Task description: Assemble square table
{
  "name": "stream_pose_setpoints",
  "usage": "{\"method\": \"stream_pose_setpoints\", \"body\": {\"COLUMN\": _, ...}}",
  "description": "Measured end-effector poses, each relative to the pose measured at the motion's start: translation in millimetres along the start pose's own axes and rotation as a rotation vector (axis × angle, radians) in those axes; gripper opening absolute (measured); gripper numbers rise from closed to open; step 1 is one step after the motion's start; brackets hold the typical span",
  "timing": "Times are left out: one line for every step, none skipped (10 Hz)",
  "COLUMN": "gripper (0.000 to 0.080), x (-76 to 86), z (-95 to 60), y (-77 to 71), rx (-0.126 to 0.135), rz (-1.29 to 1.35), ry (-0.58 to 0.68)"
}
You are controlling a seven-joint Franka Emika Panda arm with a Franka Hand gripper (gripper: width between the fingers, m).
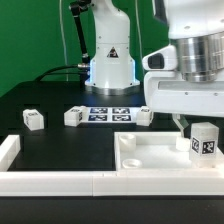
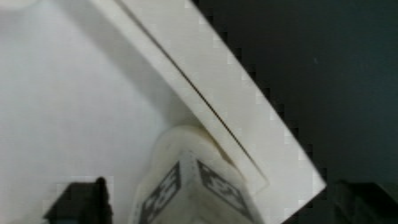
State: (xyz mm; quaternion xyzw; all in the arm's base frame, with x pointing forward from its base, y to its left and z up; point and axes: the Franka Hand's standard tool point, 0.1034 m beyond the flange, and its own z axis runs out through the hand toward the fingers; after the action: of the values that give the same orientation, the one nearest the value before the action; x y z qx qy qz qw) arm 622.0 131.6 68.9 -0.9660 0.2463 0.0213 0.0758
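The square table's white slab [image 1: 160,160] lies at the front on the exterior view's right, with a round socket [image 1: 130,158] near its corner. One white tagged leg [image 1: 204,143] stands upright on the slab at its right side. My gripper [image 1: 202,127] hangs straight over that leg, and one finger [image 1: 179,125] shows apart from the leg's side. In the wrist view the leg [image 2: 196,190] sits between my dark fingers [image 2: 80,203] with a gap on each side, so the gripper [image 2: 214,212] is open around it. The slab [image 2: 71,100] fills that view beside the leg.
Three loose tagged legs [image 1: 33,119] [image 1: 74,116] [image 1: 143,114] lie on the black table behind the slab. The marker board [image 1: 108,113] lies among them, in front of the arm's base [image 1: 110,65]. A long white L-shaped rail [image 1: 50,180] runs along the front left.
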Motion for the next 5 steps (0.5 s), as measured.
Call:
{"method": "stream_pose_setpoints", "body": {"gripper": 0.0635, "x": 1.4, "z": -0.4, "y": -0.8, "rx": 0.008, "rz": -0.021, "ry": 0.004}}
{"method": "stream_pose_setpoints", "body": {"gripper": 0.0647, "x": 2.3, "z": -0.5, "y": 0.5, "rx": 0.006, "rz": -0.115, "ry": 0.005}}
{"method": "stream_pose_setpoints", "body": {"gripper": 0.0649, "x": 3.0, "z": -0.7, "y": 1.1, "rx": 0.0, "rz": -0.233, "ry": 0.009}}
{"method": "stream_pose_setpoints", "body": {"gripper": 0.0649, "x": 6.2, "z": -1.7, "y": 2.2, "rx": -0.024, "rz": -0.44, "ry": 0.03}}
{"method": "stream_pose_setpoints", "body": {"gripper": 0.0649, "x": 10.0, "z": -3.8, "y": 2.3, "rx": -0.049, "rz": -0.624, "ry": 0.048}}
